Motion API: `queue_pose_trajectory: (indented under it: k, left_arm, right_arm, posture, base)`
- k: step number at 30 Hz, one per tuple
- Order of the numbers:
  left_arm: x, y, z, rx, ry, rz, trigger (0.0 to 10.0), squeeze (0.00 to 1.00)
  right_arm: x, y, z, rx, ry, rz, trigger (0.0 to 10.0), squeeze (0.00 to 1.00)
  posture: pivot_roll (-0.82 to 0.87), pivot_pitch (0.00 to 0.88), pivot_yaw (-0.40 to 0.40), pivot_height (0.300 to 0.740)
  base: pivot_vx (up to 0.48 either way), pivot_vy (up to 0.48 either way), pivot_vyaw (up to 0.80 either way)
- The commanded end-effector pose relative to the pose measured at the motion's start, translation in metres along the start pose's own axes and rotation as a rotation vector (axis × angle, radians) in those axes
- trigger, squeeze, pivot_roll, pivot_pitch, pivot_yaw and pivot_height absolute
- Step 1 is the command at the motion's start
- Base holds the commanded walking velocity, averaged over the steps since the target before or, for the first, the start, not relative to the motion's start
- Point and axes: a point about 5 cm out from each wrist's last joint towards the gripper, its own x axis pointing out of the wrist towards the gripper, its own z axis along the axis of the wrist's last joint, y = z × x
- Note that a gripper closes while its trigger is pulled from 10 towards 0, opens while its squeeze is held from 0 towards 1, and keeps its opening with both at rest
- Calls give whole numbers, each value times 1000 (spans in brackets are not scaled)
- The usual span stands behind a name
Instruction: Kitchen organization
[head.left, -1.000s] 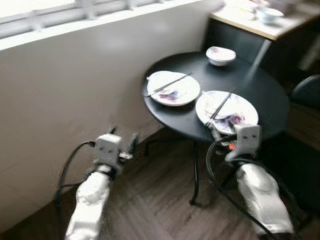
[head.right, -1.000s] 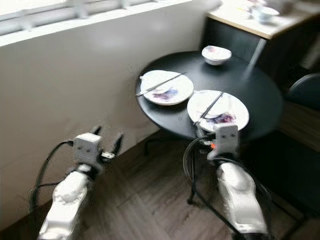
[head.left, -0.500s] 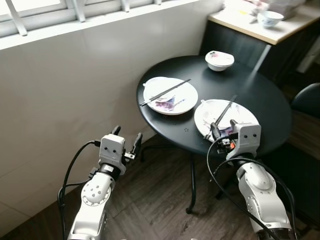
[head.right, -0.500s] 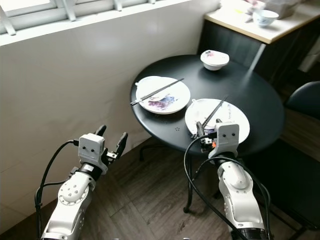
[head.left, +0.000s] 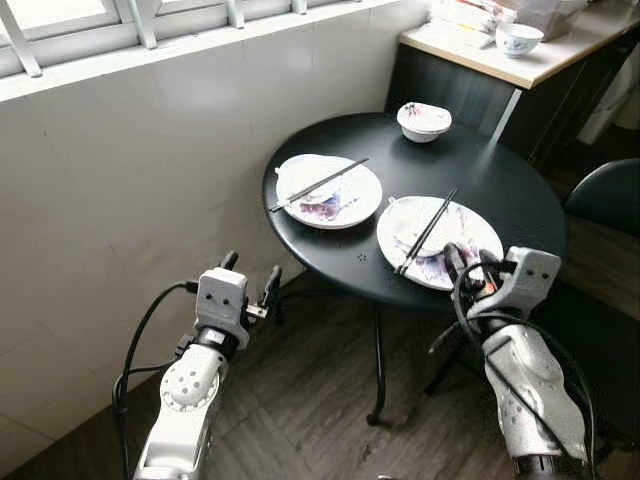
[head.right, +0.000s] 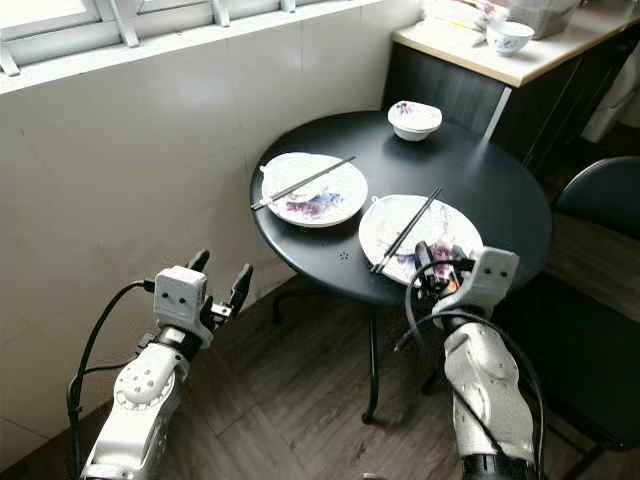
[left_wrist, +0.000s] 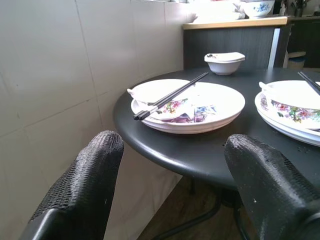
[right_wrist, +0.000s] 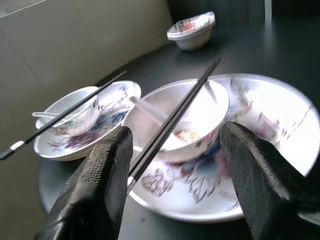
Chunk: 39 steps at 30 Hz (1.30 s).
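Observation:
A round black table (head.left: 480, 175) carries two flowered plates. The far plate (head.left: 345, 205) holds a small bowl with black chopsticks (head.left: 318, 184) across it. The near plate (head.left: 455, 250) also holds a bowl (right_wrist: 200, 115) with chopsticks (head.left: 425, 232) laid over it. A small white bowl (head.left: 424, 120) stands at the table's far side. My right gripper (head.left: 470, 262) is open at the near plate's front edge, its fingers on either side of that bowl. My left gripper (head.left: 252, 268) is open and holds nothing, just above table height, left of the table beside the wall.
A white tiled wall (head.left: 120, 200) under a window runs along the left. A wooden counter (head.left: 470, 50) with a bowl (head.left: 520, 38) stands behind the table. A dark chair (head.left: 605, 200) sits at the right. Wood floor lies under the table.
The view has steadied and sharpened after blur. My right gripper has shifted to the right along the near plate's front edge. The left arm stays much as it was.

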Motion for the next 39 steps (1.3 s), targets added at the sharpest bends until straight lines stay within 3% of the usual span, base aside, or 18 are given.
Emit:
queue_pose_trajectory:
  k: [1,7,9,11,39]
  left_arm:
    - [1,-3,1,-10,-5,-13,10000,0]
    - [2,-4,2,-8,-6,-16,10000,0]
    - [2,-4,2,-8,-6,-16,10000,0]
    - [2,-4,2,-7,-7,-16,10000,0]
    - [3,-7,1,-11,-9,-20,10000,0]
  right_arm:
    - [2,2,-1,64,27,20,10000,0]
    - [10,10,-5,253,115,89,10000,0]
    - [10,10,-5,253,115,89,10000,0]
    - [12,12,-7,314,148,92,10000,0]
    - [25,-1,-15,533,269,-5,10000,0]
  posture:
    - [-72,17,-52,740]
    - [-69,15,-53,740]
    - [-69,15,-53,740]
    - [-65,13,-55,740]
    - [-53,0,-66,740]
  base:
    - [0,0,0]
    - [0,0,0]
    - [0,0,0]
    - [0,0,0]
    - [0,0,0]
